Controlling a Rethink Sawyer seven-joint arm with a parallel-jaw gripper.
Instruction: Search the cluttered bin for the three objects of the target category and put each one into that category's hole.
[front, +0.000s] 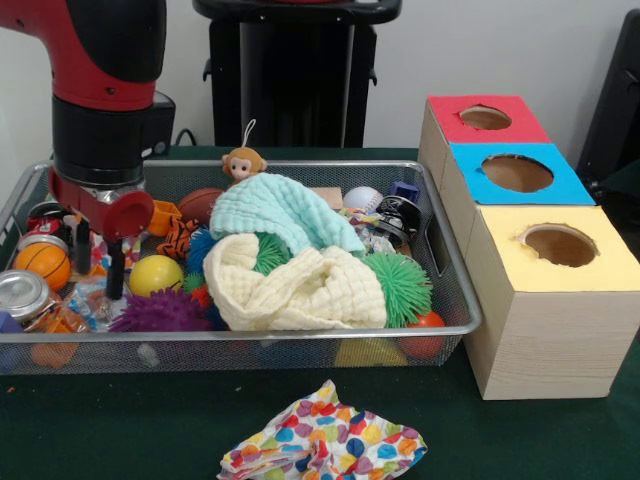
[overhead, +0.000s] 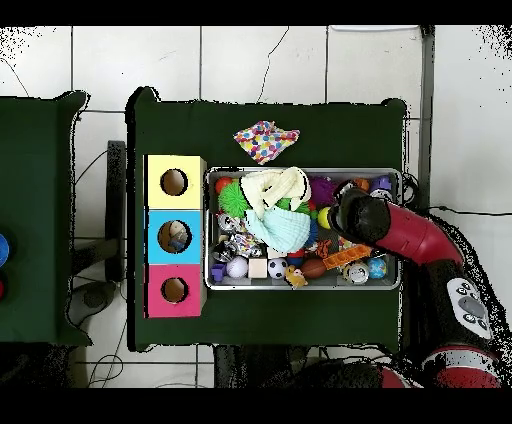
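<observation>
Nearest us in the front view, at the bottom middle of the frame, a spotted cloth (front: 322, 444) lies crumpled on the green table (front: 120, 420), outside the bin, perhaps put aside so it no longer covers anything.

Behind it the wire bin (front: 455, 330) fills the left and centre, heaped with toys. A cream cloth (front: 300, 285) and a pale blue cloth (front: 285, 212) sprawl over the middle and hide what is under them, which we judge is why the search is slow. Spiky balls poke out around them, a green one (front: 402, 285) on the right, a purple one (front: 160, 312) lower left, near a yellow ball (front: 155, 273).

At the left, the gripper (front: 100, 262) reaches down into the bin's clutter beside a small basketball (front: 42, 264). Its dark fingers (front: 116, 275) stand apart, with nothing held that we can see.

To the right stand three wooden boxes with holes on top: yellow (front: 560, 262) closest, blue (front: 515, 172) behind it, red (front: 486, 120) farthest.
</observation>
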